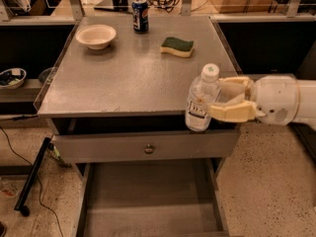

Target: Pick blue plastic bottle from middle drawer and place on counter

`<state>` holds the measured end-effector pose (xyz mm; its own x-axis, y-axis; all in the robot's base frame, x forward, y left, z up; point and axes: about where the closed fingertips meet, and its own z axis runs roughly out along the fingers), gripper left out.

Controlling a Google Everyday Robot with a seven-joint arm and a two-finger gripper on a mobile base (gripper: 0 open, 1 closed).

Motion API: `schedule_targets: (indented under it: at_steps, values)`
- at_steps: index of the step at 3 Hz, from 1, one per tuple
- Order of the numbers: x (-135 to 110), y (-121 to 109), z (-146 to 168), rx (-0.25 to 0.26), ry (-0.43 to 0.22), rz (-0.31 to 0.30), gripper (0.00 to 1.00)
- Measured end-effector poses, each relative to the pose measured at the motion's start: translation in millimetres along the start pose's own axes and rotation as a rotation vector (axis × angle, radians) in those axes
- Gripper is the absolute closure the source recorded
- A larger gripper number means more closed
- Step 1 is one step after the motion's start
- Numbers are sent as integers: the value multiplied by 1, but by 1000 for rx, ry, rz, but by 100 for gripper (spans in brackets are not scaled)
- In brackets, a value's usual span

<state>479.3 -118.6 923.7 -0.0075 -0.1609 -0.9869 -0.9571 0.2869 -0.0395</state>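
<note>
While far from bowl [96, 35], can [140, 16], sponge [177, 46], fingers [232, 113] clenched round bottle [201, 102] at counter [128, 83] edge.

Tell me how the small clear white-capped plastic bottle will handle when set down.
The clear plastic bottle, held in the gripper at the front edge of the grey counter, looks thin-walled, so probably light and squeezable. Tall and narrow, it may tip easily.

On the counter [128, 78]: 1 white bowl [96, 35] back left, 1 dark blue soda can [140, 15] at the back edge, 1 green-topped yellow sponge [177, 46] back right, well apart from the hand [213, 98] at the front right corner. Below, grey drawer front [98, 148] with 1 round knob [149, 148]. Black pole [32, 177] on speckled floor [266, 181], left.
</note>
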Motion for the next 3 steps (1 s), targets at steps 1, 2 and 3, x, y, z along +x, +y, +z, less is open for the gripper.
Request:
schedule_targets:
  at_steps: [1, 2, 3]
  values:
    - [-41, -21, -14, 22, 6, -47, 100]
    - [-50, -35, -17, 26, 14, -50, 100]
    - [-55, -97, -16, 23, 50, -4, 100]
